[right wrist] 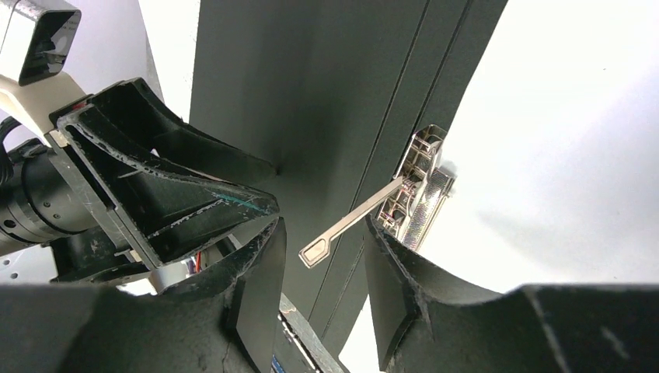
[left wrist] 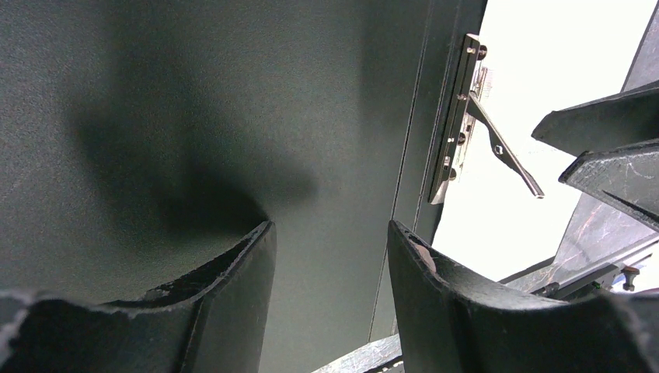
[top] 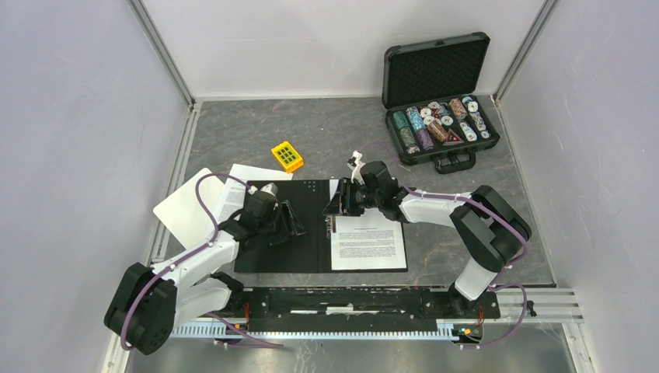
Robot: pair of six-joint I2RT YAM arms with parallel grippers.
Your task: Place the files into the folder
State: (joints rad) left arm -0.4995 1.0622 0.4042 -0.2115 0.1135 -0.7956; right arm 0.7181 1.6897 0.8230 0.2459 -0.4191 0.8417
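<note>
The folder (top: 299, 233) lies open in the middle of the table, black inside up. One printed sheet (top: 369, 242) lies on its right half. Another printed sheet (top: 245, 177) lies behind the folder's left corner. My left gripper (top: 291, 221) is open and empty, low over the left cover (left wrist: 194, 101). My right gripper (top: 339, 203) is open at the top of the spine. In the right wrist view its fingers (right wrist: 264, 264) stand either side of the raised lever (right wrist: 350, 225) of the metal clip (right wrist: 420, 190), not closed on it. The clip (left wrist: 458, 116) also shows in the left wrist view, beside white paper (left wrist: 552, 70).
A white clipboard (top: 183, 208) lies at the left under the loose sheet. A yellow block (top: 287, 156) sits behind the folder. An open black case of poker chips (top: 439, 105) stands at the back right. Walls close in left, right and back.
</note>
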